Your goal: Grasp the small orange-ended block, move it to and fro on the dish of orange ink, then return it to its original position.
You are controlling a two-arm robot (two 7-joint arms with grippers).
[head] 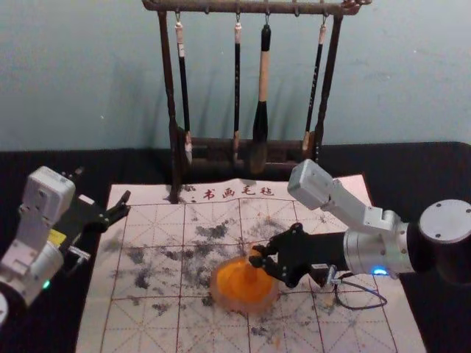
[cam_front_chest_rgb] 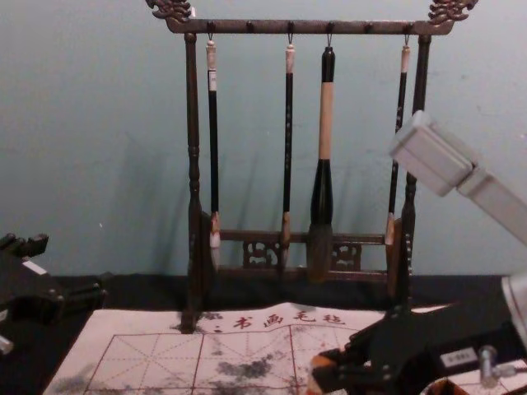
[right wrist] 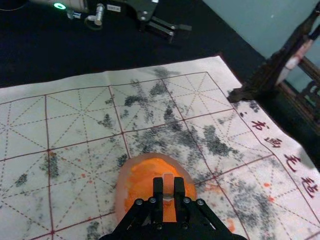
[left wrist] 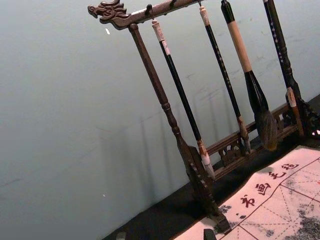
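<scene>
One block (right wrist: pixel 168 183) is clamped between the jaws of my right gripper (right wrist: pixel 168 190) over the ink dish (right wrist: pixel 121 195). Inking step, I judge: stroke to and fro. Left gripper (left wrist: pixel 165 235): idle near mat's (head: pixel 96 316) left edge, jaws wide.

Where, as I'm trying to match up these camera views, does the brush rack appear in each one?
Head view: upper middle, behind the pale mat, brush rack standing upright.
Left wrist view: seen at a slant, with a carved dragon-head end.
Right wrist view: only partly in the picture; one foot at the mat's edge.
Chest view: middle, nearly full height.
Shared landmark: the mat's dark red characters.
</scene>
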